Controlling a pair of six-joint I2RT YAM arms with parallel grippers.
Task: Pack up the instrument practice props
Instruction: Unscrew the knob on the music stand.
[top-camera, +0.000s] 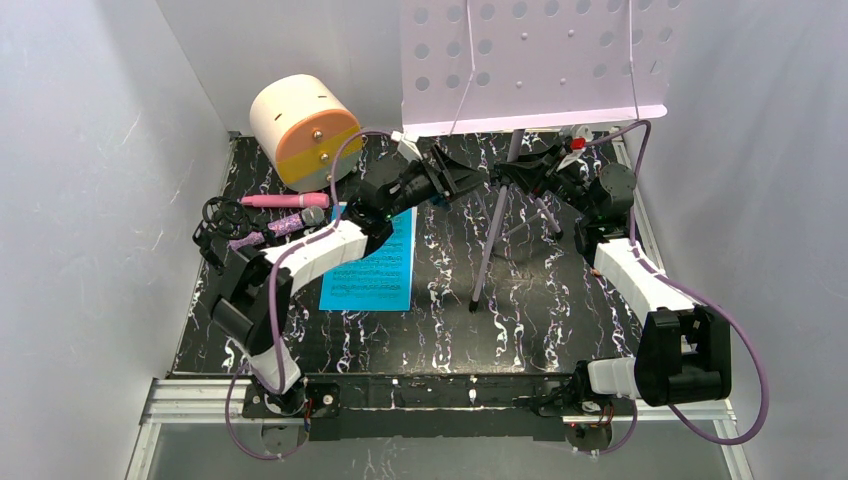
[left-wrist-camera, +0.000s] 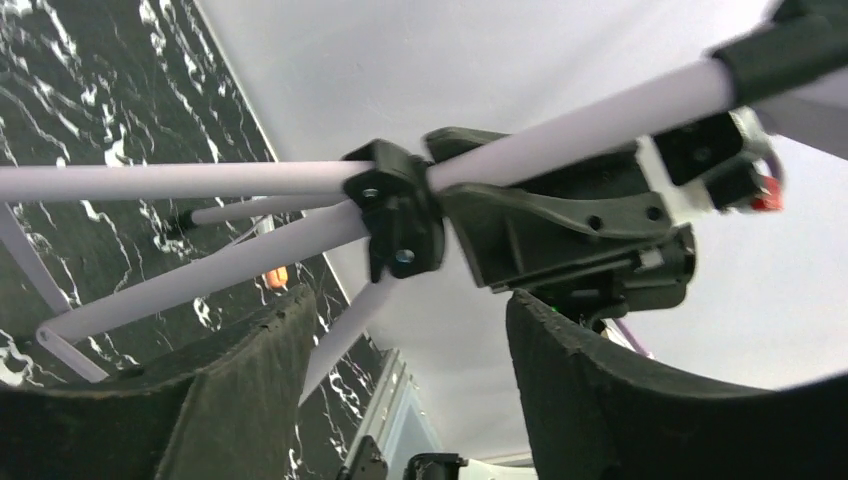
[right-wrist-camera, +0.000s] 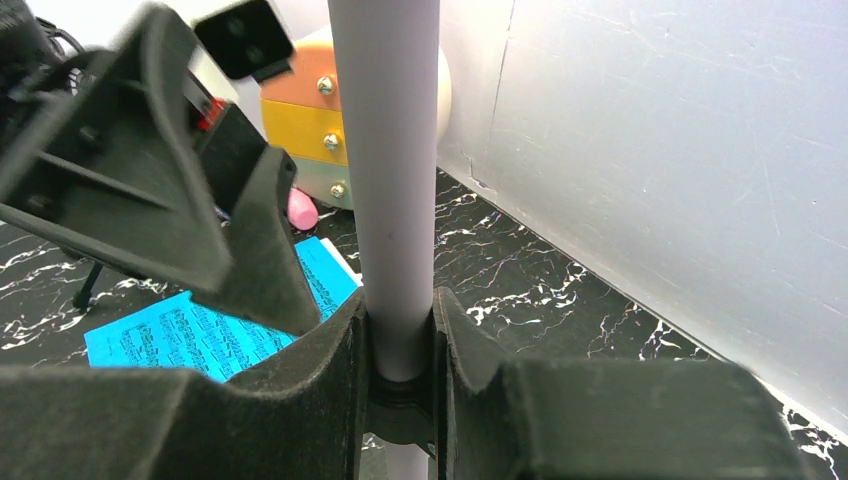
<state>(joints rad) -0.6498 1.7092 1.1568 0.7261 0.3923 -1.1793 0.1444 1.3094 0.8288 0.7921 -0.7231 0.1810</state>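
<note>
The lilac perforated music rack (top-camera: 530, 60) stands upright at the back on its pole and tripod legs (top-camera: 492, 245). My right gripper (right-wrist-camera: 398, 320) is shut on the pole (right-wrist-camera: 385, 150), just above the black leg hub (left-wrist-camera: 395, 220). My left gripper (left-wrist-camera: 410, 300) is open right beside that hub, its fingers (left-wrist-camera: 240, 400) apart with nothing clamped; one lilac leg runs past the left finger. A blue sheet-music page (top-camera: 370, 265) lies flat under the left arm. The pink microphone (top-camera: 285, 200), the purple microphone (top-camera: 285, 225) and the black tripods (top-camera: 220, 215) lie at the left.
The cream cylinder box (top-camera: 305, 130) with its orange-grey knobbed face stands at the back left. White walls close in the black marble table (top-camera: 560, 310) on the left, back and right. Both arms meet at the stand's pole in the middle back.
</note>
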